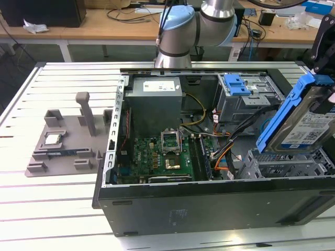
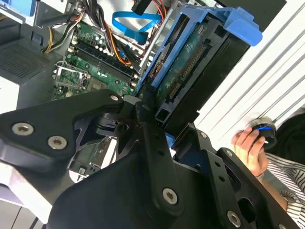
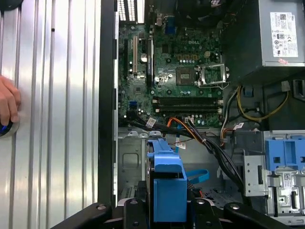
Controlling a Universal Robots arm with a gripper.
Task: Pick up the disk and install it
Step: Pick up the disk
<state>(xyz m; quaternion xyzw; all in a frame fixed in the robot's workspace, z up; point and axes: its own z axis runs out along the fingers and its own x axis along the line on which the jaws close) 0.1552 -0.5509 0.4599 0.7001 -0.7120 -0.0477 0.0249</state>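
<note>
Exterior view: the pick is done and this looks like the carry-to-bay step. The disk (image 1: 306, 125) hangs tilted in the air at the exterior view's right, label side to the camera and blue bracket (image 1: 285, 110) along its edge. It is over the right end of the open computer case (image 1: 157, 204) on the bench (image 1: 52, 214), above the grey drive bay (image 1: 282, 164) at that corner and apart from it. The drive cage with the blue latch (image 1: 238, 86) sits further back. The CPU chip (image 1: 52, 139) lies in the grey fixture (image 1: 47, 157), well apart at the exterior view's left. Second wrist view: the end effector (image 2: 162, 119) is clamped on the disk, jaws closed on either side of the bracket, with the connector row exposed. The motherboard (image 2: 90, 67) and a blue flat cable (image 2: 136, 21) lie beyond. A person's hand (image 2: 250, 148) rests on a small round blue-lit device (image 2: 263, 130) outside the case. First wrist view: the bracket end of the disk points down into the case, and a cable bundle (image 3: 190, 131) runs just beside it. Judgement: the disk is not seated. Install calls for squaring the disk to the bay rails, connector end correctly oriented, and keeping clear of those cables on the way in.
</note>
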